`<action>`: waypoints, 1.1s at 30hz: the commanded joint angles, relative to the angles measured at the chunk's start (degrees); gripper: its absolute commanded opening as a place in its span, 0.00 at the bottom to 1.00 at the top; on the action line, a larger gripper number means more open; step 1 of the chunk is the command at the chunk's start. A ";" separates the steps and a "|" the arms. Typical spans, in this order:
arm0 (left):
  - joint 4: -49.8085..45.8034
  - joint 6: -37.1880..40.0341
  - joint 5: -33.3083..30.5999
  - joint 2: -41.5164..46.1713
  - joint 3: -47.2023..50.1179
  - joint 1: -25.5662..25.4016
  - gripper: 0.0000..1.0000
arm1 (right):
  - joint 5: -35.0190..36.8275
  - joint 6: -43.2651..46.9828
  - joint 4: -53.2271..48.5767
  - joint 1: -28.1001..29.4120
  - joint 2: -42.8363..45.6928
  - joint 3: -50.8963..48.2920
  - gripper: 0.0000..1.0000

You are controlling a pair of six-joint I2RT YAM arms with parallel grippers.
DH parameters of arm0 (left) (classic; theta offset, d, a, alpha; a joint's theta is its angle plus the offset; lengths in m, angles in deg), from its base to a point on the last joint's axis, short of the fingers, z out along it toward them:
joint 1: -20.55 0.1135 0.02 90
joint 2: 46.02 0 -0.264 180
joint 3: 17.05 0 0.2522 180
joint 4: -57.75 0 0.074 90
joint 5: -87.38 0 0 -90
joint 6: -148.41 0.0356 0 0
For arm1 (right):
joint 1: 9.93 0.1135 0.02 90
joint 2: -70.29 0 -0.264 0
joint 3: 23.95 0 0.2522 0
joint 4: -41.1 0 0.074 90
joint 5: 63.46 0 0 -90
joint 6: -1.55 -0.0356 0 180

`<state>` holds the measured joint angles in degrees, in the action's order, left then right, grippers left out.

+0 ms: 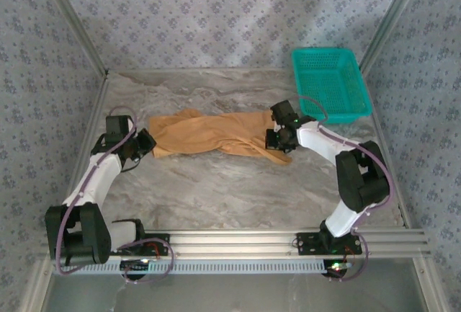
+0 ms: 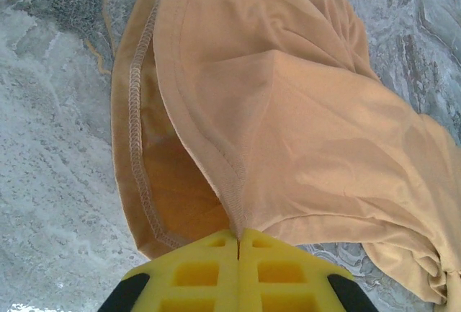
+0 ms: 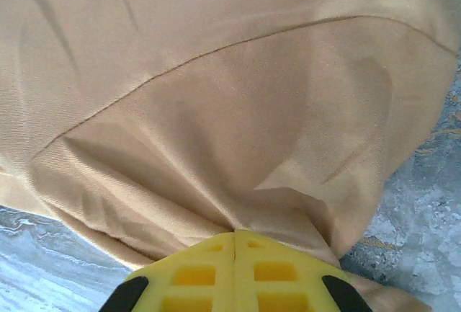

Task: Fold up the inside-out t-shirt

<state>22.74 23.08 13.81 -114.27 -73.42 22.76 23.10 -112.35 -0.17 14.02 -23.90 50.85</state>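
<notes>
Surface: grey marbled table (image 1: pixel 216 197).
T-shirt (image 1: pixel 209 133): tan, rumpled, stretched sideways mid-table; overlock seam showing.
Left gripper (image 2: pixel 238 234): clamped on hem edge.
Right gripper (image 3: pixel 234 234): pinched on bunched cloth.

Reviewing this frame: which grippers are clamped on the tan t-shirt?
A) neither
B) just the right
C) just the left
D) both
D: in the wrist views the left gripper is shut on the stitched hem of the t-shirt, and the right gripper is shut on a gathered fold of it.
</notes>
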 commanded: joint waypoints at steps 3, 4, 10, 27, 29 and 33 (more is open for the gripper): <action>-0.21 1.14 0.02 -0.22 -1.61 -0.15 0.04 | 1.95 2.46 -3.81 0.21 5.18 1.28 0.04; -0.06 1.06 0.18 -0.45 -1.52 -0.15 0.04 | 2.03 3.11 -4.16 0.11 4.78 1.28 0.16; 0.34 0.88 0.81 -0.83 -1.33 -0.20 0.04 | -0.26 5.14 -2.33 0.24 0.42 0.00 0.37; -0.45 1.32 0.50 0.18 -1.06 -0.16 0.03 | 1.71 4.82 -6.62 0.60 2.46 3.31 0.00; -0.17 1.15 0.62 0.18 -1.07 -0.14 0.03 | 3.52 5.41 -9.75 0.64 3.88 5.36 0.00; 0.38 0.64 0.94 0.21 -0.81 -0.67 0.03 | 4.47 5.06 -10.97 0.40 5.03 6.82 0.00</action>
<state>22.96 23.43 13.92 -115.01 -73.42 22.65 25.24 -108.05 -7.49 14.39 -20.51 55.92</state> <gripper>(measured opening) 0.041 0.046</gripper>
